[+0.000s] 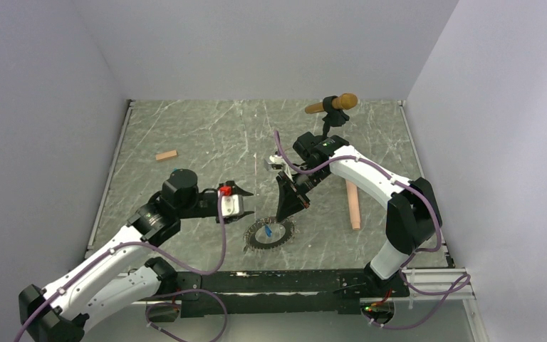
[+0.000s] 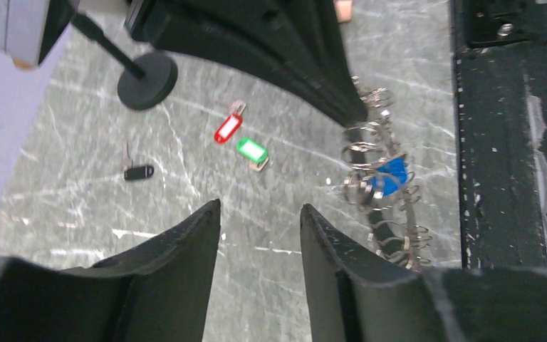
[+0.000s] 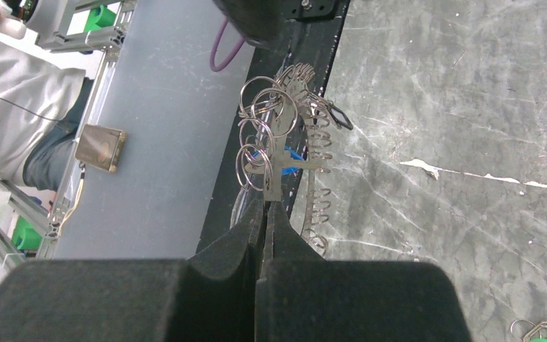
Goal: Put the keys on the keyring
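Note:
The keyring (image 1: 269,234), a loop of metal links carrying many small rings, is held up in the air near the table's front edge. My right gripper (image 1: 290,208) points nearly level and holds it. In the right wrist view that gripper (image 3: 266,206) is shut on a thin metal tab of the keyring (image 3: 271,128). A blue-tagged key (image 2: 388,174) sits in among the rings. The red-tagged key (image 2: 228,128) and the green-tagged key (image 2: 251,149) lie loose on the table, side by side. My left gripper (image 2: 260,210) hovers short of them, open with nothing between its fingers, and stands left of the ring (image 1: 248,203).
A black stand (image 2: 147,80) with a round base holds a wooden-tipped piece (image 1: 331,105) at the back. A small black fob with a key (image 2: 139,172) lies left of the tags. There is a wooden block (image 1: 166,154) at far left, a wooden stick (image 1: 354,204) at right, and a black rail (image 1: 278,281) along the near edge.

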{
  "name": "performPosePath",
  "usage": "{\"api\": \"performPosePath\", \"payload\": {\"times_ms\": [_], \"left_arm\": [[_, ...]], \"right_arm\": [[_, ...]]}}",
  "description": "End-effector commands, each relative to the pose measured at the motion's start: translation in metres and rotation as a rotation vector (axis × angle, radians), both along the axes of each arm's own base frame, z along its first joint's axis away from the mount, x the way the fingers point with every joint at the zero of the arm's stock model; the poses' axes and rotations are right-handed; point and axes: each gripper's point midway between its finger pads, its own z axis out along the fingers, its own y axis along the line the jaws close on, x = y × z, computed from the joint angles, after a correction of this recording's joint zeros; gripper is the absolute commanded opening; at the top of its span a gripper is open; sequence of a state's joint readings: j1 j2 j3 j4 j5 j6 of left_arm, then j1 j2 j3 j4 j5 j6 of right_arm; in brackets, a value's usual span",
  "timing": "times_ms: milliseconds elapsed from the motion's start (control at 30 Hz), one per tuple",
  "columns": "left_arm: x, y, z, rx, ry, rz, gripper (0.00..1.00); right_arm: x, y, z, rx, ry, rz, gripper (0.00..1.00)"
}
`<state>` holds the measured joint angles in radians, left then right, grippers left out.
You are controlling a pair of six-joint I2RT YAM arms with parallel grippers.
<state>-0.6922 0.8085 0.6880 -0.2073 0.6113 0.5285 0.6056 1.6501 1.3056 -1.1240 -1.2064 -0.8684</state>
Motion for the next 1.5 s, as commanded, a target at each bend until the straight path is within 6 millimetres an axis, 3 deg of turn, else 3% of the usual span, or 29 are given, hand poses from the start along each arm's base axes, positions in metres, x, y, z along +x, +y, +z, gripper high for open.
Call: {"api": "performPosePath", "payload": {"times_ms": [0, 100, 200, 400, 733, 1067, 1200, 1400, 1467], "left_arm": [[-0.028, -0.004, 0.025, -0.042, -0.102, -0.178, 0.53], [-0.038, -0.006, 0.04, -0.046, -0.111, -0.243, 0.53], [-0.044, -0.013, 0.041, -0.025, -0.102, -0.285, 0.53], [-0.044, -0.028, 0.028, 0.04, -0.086, -0.292, 0.5], [-0.047, -0.031, 0.003, 0.115, -0.047, -0.287, 0.45], [-0.023, -0.02, -0.028, 0.235, -0.032, -0.155, 0.24], [-0.02, -0.017, -0.027, 0.236, -0.038, -0.127, 0.2], [-0.025, -0.016, -0.024, 0.21, -0.044, -0.139, 0.06], [-0.027, -0.017, -0.022, 0.188, -0.051, -0.146, 0.07]], "right_arm": [[-0.001, 0.006, 0.018, 0.085, -0.003, 0.013, 0.0], [-0.001, 0.006, 0.017, 0.083, 0.0, 0.013, 0.0], [0.0, 0.007, 0.017, 0.082, 0.004, 0.015, 0.0], [0.0, 0.007, 0.016, 0.08, 0.0, 0.013, 0.0], [-0.001, 0.006, 0.017, 0.083, 0.003, 0.015, 0.0], [-0.002, 0.005, 0.017, 0.083, -0.004, 0.012, 0.0], [-0.002, 0.005, 0.017, 0.081, -0.004, 0.012, 0.0], [-0.002, 0.005, 0.017, 0.081, -0.004, 0.011, 0.0], [-0.002, 0.005, 0.016, 0.081, -0.003, 0.013, 0.0]]}}
